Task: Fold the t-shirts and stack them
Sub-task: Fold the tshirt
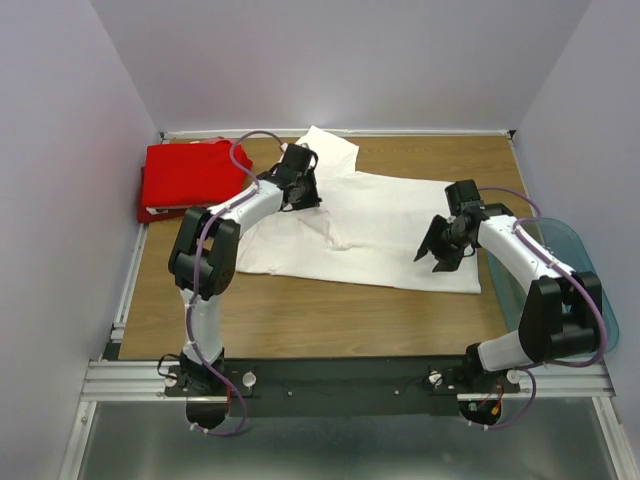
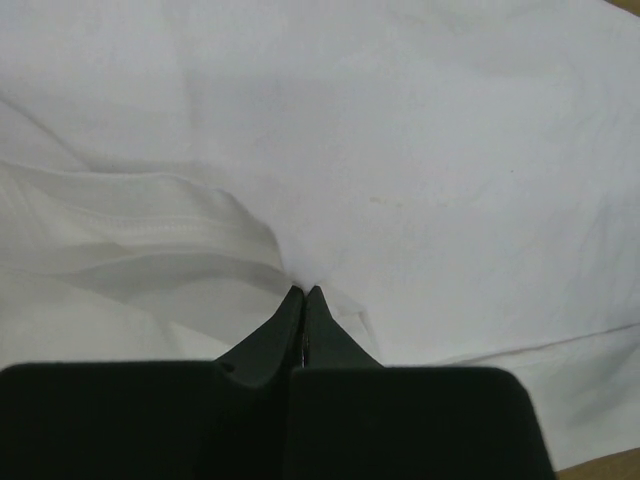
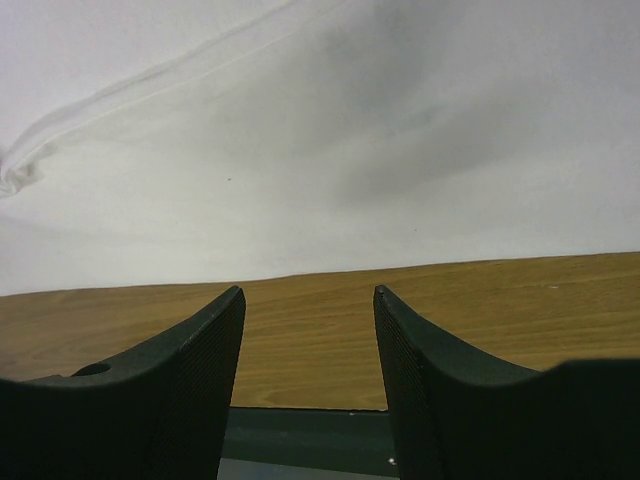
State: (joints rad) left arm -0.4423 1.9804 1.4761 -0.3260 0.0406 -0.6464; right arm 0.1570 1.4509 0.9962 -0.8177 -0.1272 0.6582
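Note:
The white t-shirt [image 1: 380,225] lies spread across the middle of the wooden table, plain side up, with one sleeve reaching toward the back wall. The red t-shirt [image 1: 192,175] lies folded at the back left corner. My left gripper [image 1: 303,195] is shut on a pinch of the white t-shirt [image 2: 420,170] near its upper left part; the cloth puckers at the fingertips [image 2: 303,292]. My right gripper [image 1: 438,257] is open and empty, hovering over the shirt's right part near its front hem [image 3: 300,150].
A translucent blue-tinted plastic tub [image 1: 565,275] stands at the table's right edge beside the right arm. Bare wood [image 1: 330,320] runs between the shirt's front hem and the arm bases. White walls close in the back and both sides.

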